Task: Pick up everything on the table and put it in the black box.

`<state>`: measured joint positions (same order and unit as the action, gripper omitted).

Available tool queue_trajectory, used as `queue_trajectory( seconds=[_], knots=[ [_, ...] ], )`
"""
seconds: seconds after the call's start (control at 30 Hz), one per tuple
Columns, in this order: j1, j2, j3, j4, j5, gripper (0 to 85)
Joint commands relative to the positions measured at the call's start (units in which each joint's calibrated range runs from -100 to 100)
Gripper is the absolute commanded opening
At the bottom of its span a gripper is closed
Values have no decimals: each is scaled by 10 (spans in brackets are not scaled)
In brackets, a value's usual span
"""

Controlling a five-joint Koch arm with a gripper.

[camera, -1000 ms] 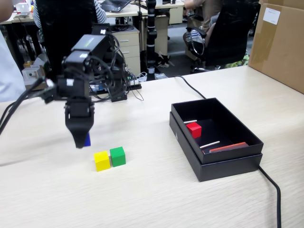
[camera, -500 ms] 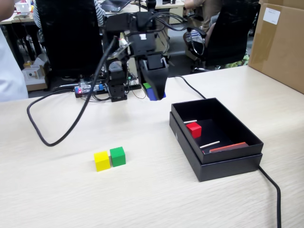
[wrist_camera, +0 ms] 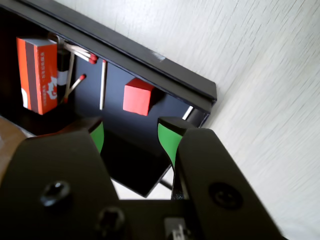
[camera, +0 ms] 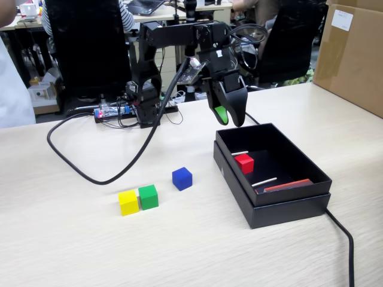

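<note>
Nearest to us in the fixed view, the yellow cube (camera: 128, 202) and the green cube (camera: 148, 196) sit side by side on the table (camera: 72, 251), touching or almost so. Just behind them and a little to the right, the blue cube (camera: 182, 178) rests alone on the tabletop, near the pair but apart from it. To the right lies the black box (camera: 281, 209), with a black cable (camera: 346, 239) running from its near right corner toward the front edge. Inside the box we see the red cube (camera: 244, 162), and the wrist view shows it beside a red matchbox (wrist_camera: 38, 75) and several loose matches (wrist_camera: 102, 85) on the box floor. Farther back, the gripper (camera: 230, 113) hangs in the air above the far left corner of the box. We see its jaws spread apart with nothing between them, the green pads (wrist_camera: 168, 140) bare in the wrist view. Beyond it stands the arm's base (camera: 146, 101), and a cardboard panel (camera: 353, 54) leans at the far right.
</note>
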<state>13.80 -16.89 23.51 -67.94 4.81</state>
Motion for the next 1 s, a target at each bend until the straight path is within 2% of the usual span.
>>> queue_trajectory(
  seconds=[0.0,0.1,0.2,0.5,0.97],
  knots=[
    [-9,-65,1,-2,-6,278],
    [-38,-119,-61,-2,-20,378],
    [-69,-141,-97,-1,-37,437],
    [-141,-70,-87,4,-104,467],
    [-133,149,-10,9,-146,461]
  ],
)
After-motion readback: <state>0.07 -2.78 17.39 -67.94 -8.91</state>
